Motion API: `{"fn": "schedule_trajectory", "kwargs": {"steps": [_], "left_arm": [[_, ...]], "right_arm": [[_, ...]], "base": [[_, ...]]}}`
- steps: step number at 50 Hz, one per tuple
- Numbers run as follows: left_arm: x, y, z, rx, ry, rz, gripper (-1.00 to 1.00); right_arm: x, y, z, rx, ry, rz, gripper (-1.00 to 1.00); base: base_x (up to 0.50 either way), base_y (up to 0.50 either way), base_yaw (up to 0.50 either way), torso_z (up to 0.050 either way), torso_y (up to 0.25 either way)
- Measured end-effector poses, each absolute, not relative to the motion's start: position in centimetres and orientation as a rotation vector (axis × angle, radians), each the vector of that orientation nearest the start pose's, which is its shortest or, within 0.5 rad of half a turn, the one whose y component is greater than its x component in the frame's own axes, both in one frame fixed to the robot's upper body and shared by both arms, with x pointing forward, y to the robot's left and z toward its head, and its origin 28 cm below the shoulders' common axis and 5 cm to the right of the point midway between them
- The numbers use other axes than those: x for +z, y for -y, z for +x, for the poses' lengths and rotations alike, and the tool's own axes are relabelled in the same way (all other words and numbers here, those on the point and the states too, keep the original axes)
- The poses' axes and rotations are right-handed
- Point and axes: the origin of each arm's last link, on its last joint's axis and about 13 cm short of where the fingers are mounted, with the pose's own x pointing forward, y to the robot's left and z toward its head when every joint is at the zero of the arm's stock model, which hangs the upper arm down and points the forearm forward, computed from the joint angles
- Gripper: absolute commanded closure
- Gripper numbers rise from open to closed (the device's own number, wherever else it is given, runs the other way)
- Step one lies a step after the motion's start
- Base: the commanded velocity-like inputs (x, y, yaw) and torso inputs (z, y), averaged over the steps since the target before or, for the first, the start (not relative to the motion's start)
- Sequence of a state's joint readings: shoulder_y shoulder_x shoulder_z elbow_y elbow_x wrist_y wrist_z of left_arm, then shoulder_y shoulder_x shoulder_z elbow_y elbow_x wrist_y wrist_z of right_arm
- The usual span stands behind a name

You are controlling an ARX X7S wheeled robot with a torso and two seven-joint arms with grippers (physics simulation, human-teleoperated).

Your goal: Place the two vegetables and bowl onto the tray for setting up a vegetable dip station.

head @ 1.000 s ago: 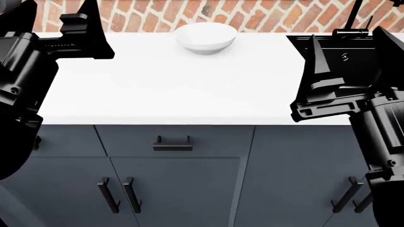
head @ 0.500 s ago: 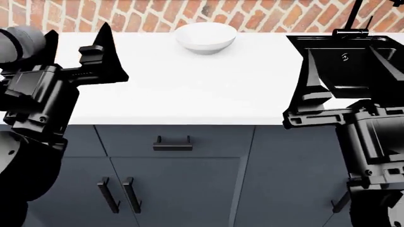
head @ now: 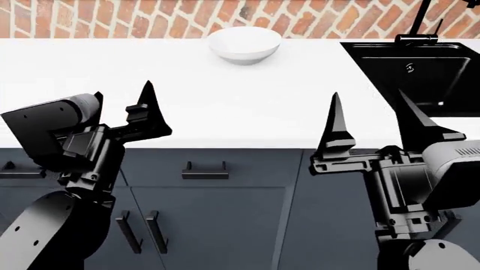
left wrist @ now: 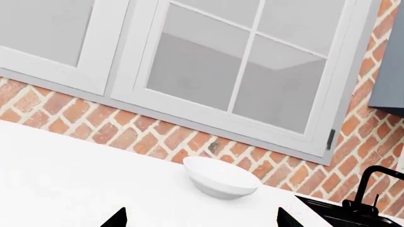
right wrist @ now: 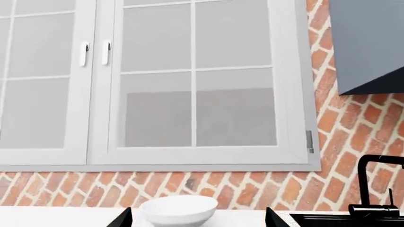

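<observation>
Countertop (head: 225, 107) lies open btwn both arms; only bowl (head: 244, 44) (far back, by brick wall (head: 180, 19)) stands there.

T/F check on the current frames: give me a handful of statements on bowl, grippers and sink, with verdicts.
1. The bowl sits on the white counter near the brick wall. True.
2. The left gripper is shut on the bowl. False: it holds nothing and is well short of the bowl.
3. The right gripper has its fingers spread apart. True.
4. The black sink lies on the robot's left of the bowl. False: it is on the robot's right.
5. A cucumber lies inside the bowl. False: no vegetable shows in any view.
</observation>
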State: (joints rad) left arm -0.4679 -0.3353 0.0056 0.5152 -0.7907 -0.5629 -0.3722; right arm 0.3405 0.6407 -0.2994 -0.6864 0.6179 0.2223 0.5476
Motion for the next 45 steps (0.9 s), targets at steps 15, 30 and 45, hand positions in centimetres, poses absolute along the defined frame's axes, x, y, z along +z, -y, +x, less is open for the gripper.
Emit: {"fn": "schedule_trajectory", "kwargs": {"steps": [15, 30, 45], "left_arm": [[19.6, -22.8, 25.1, -0.096, 0.276, -0.287, -1.0], [20.1, -22.9, 25.1, -0.092, 0.287, -0.261, -1.0], [23.0, -23.4, 25.8, -0.083, 0.332, -0.209, -1.0]], "right_arm": [[19.0, 11.5, 21.2, 0.111, 0.49, 0.032, -1.0], [19.2, 11.5, 21.1, 0.117, 0.495, 0.015, -1.0], [21.5, 11.6, 21.4, 0.161, 0.516, -0.055, -1.0]], "base": [[0.0, 0.0, 0.0, 0.0, 0.0], [0.0, 0.0, 0.0, 0.0, 0.0], [0.42, 0.0, 0.0, 0.0, 0.0]]}}
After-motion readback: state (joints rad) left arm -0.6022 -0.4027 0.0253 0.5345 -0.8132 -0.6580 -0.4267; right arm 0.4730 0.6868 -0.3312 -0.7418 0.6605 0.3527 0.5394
